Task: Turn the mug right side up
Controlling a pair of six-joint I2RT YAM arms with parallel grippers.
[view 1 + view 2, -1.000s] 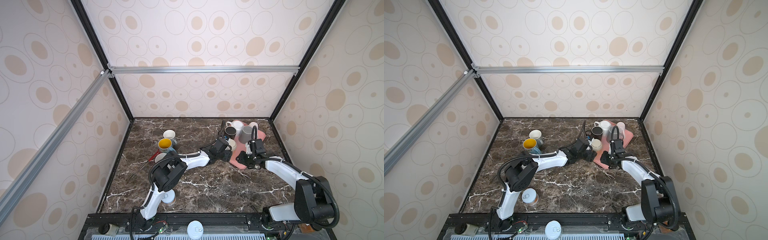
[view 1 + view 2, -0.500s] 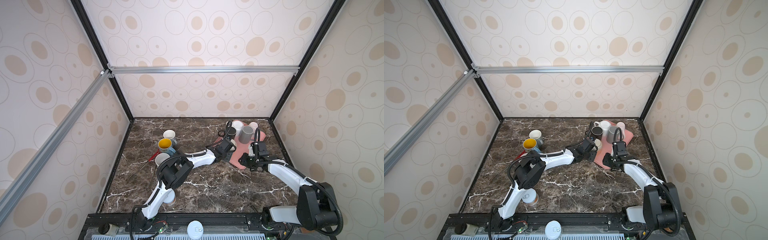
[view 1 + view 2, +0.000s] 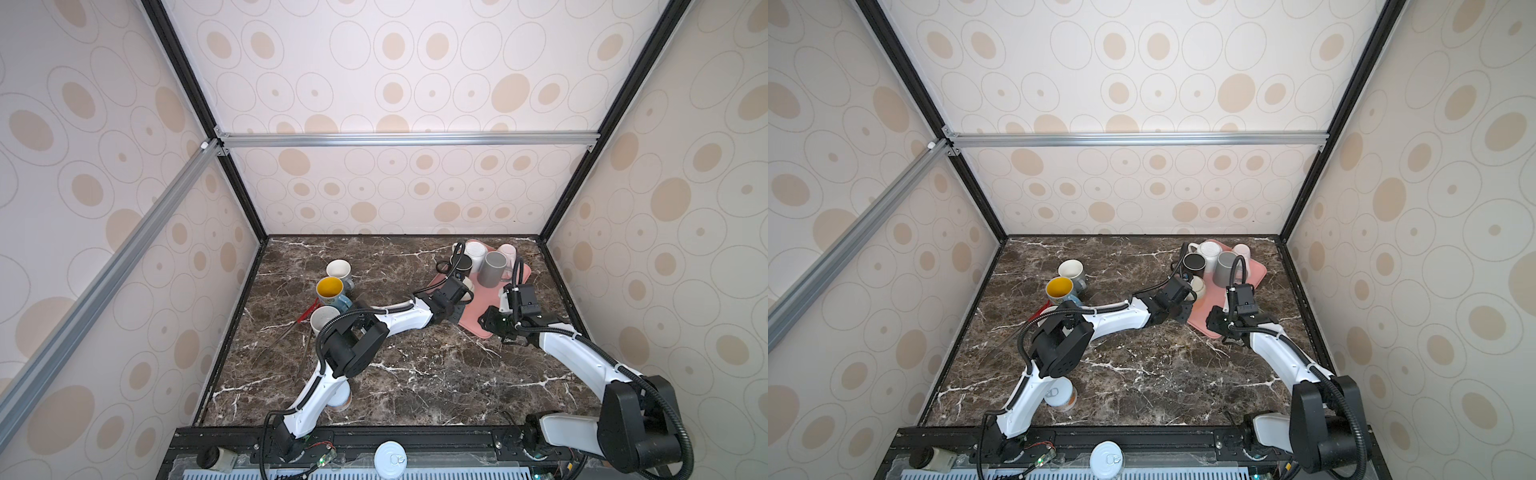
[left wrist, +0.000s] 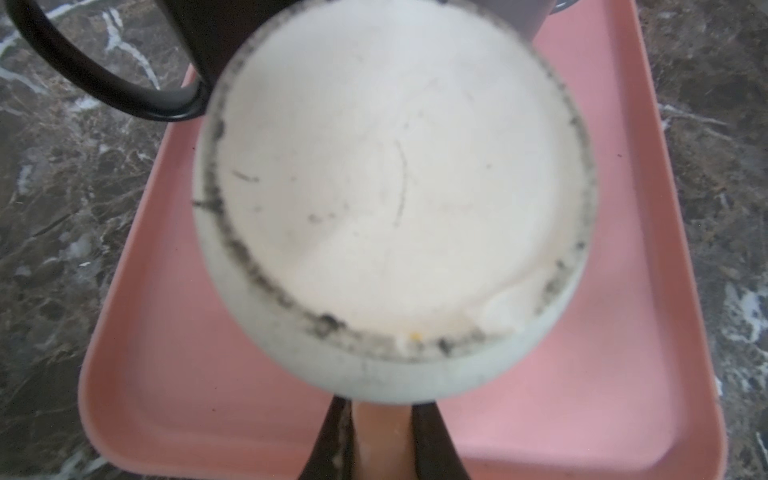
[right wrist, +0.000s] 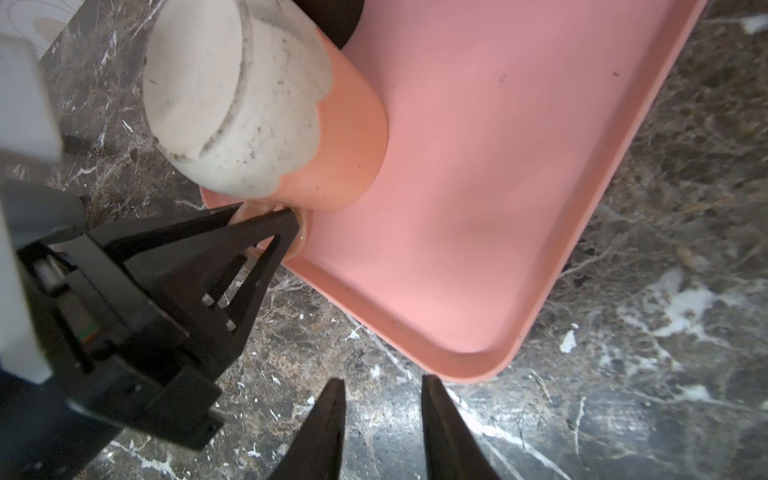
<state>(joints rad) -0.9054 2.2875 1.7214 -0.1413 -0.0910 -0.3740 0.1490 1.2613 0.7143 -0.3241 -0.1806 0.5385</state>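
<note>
Grasping now, my left end effector (image 5: 268, 214) pinches the handle (image 4: 380, 449) of the inverted peach mug (image 4: 395, 187) just ahead; next I should lift and roll it upright.

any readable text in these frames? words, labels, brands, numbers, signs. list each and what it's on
No text can be read in any view.
Mug by the left arm's base: a small mark on its side, too small to read.
Upside-down mug: only scuffs on its base, no lettering.
Can at the front edge: plain lid, no print visible.
Pink tray: no label.
</note>
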